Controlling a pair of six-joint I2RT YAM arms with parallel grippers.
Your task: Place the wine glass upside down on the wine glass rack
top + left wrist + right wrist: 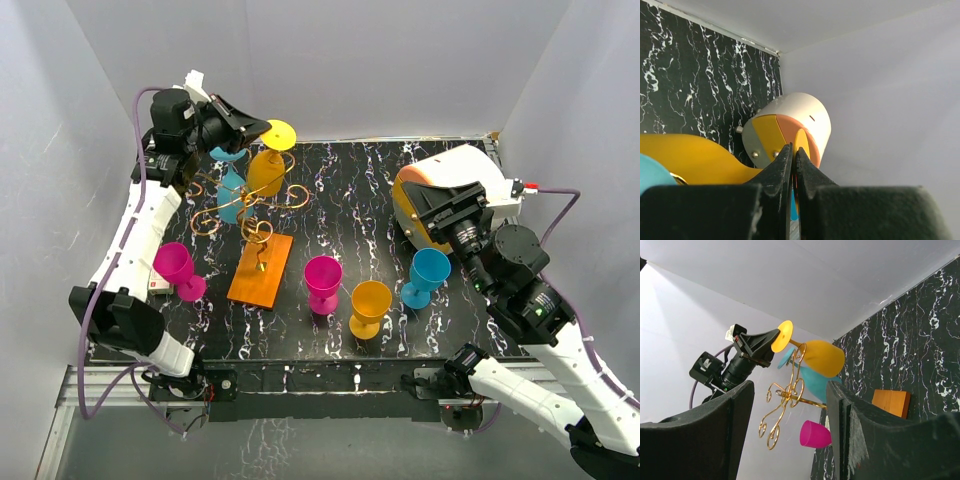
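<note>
My left gripper (258, 131) is shut on the round foot of a yellow wine glass (267, 170). The glass is tilted bowl-down at the top of the wine glass rack (250, 205), a gold wire stand on an orange base (261, 268). In the left wrist view the fingertips (785, 165) pinch the yellow foot (801, 141) edge-on. In the right wrist view the glass stem (795, 344) lies against the top scroll of the rack (788, 392). A teal glass (230, 192) hangs upside down on the rack beside it. My right gripper (790, 386) is open and empty at the right.
A pink glass (177, 268) stands left of the base. A second pink glass (323, 283), a yellow one (369, 306) and a blue one (428, 275) stand upright in front. A white-and-orange drum (440, 190) lies at the back right, under my right arm.
</note>
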